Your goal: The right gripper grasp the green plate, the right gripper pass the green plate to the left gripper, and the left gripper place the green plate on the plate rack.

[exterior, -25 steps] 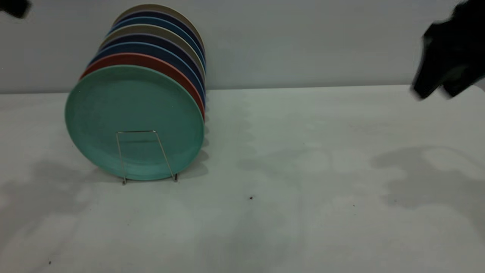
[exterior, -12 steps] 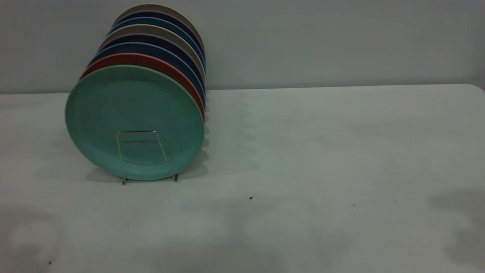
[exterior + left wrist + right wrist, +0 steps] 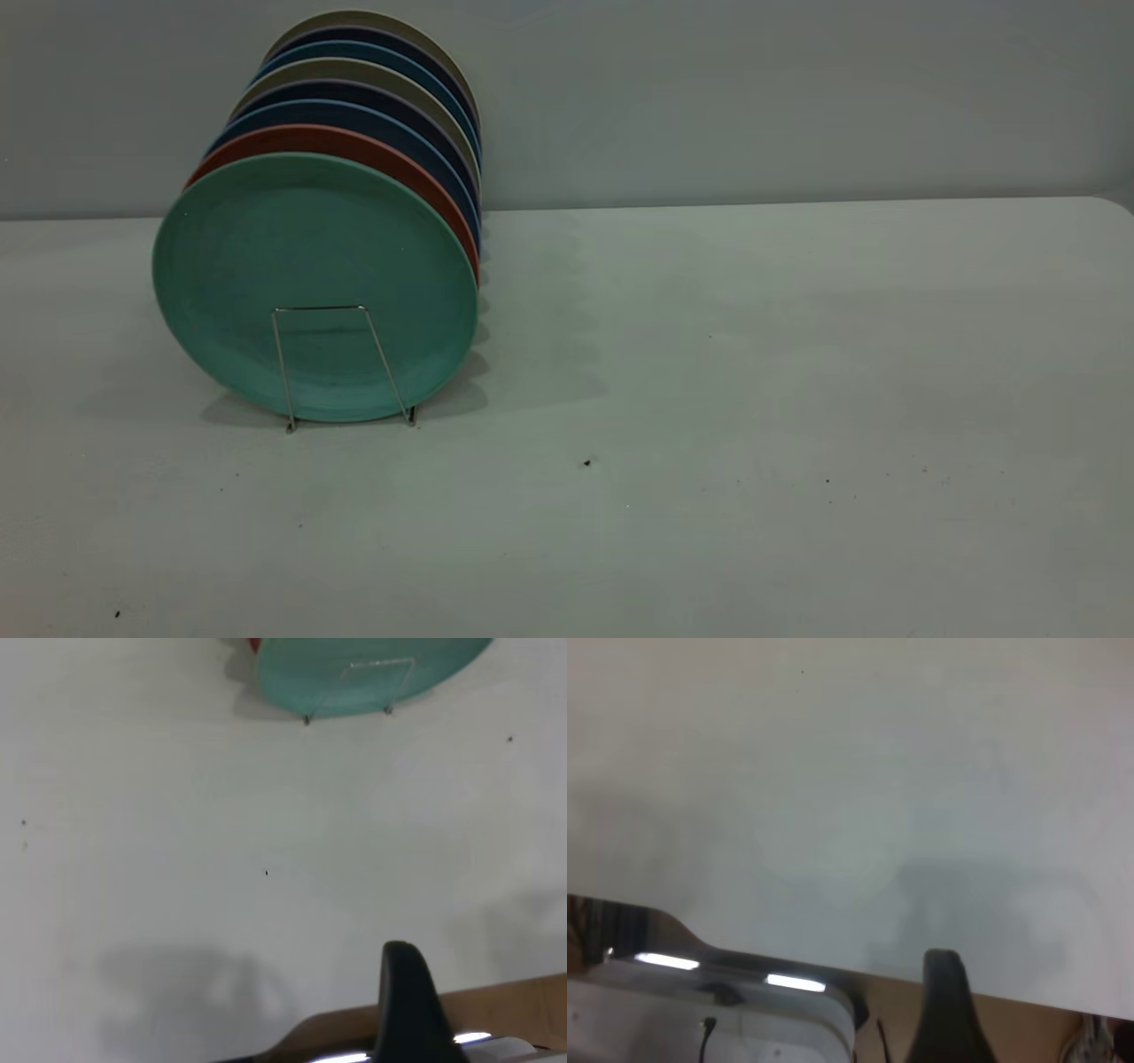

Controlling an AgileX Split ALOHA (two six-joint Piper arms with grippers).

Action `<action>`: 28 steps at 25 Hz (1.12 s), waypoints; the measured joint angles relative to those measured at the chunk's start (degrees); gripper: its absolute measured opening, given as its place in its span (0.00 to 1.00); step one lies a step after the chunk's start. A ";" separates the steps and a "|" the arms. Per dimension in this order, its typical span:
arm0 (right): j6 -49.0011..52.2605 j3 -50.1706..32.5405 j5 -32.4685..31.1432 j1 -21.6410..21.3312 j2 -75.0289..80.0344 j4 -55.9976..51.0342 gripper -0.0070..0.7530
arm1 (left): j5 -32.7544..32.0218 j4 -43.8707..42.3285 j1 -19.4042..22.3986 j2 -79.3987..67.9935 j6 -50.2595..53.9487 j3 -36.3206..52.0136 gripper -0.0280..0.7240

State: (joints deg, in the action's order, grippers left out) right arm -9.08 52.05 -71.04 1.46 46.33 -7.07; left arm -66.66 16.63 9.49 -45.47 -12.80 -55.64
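Green plate point(image 3: 314, 283): upright at the front of the row, on the left side of the table point(image 3: 753, 372), its lower face behind the front wire loop.
Rack point(image 3: 341, 368): silver wire, feet on the table, full of plates.
Behind it: a red plate point(image 3: 354, 144), then dark blue plates point(image 3: 372, 115) and beige ones.
Left gripper point(image 3: 409, 1010): one dark finger over the near table edge, well apart from the plate; spread can't be told.
Right gripper point(image 3: 948, 1014): likewise, one finger, over bare table.
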 joint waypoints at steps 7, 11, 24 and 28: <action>-1.27 -9.47 0.00 0.00 -17.75 -0.06 0.73 | -0.12 -0.12 0.00 20.40 0.13 11.89 0.63; -3.86 -14.92 0.00 0.00 -27.05 -0.11 0.73 | -0.17 -0.12 0.00 29.26 0.30 17.37 0.63; -6.07 -23.31 2.77 0.00 -41.93 0.01 0.73 | 0.63 -4.71 -6.94 37.76 0.72 27.08 0.63; -6.00 -24.26 4.60 0.00 -41.93 0.01 0.73 | 0.92 -6.06 -8.05 37.76 1.42 27.32 0.63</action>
State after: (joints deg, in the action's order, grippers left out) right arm -15.09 27.79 -66.43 1.46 4.40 -7.06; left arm -65.74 10.57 1.43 -7.71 -11.38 -28.32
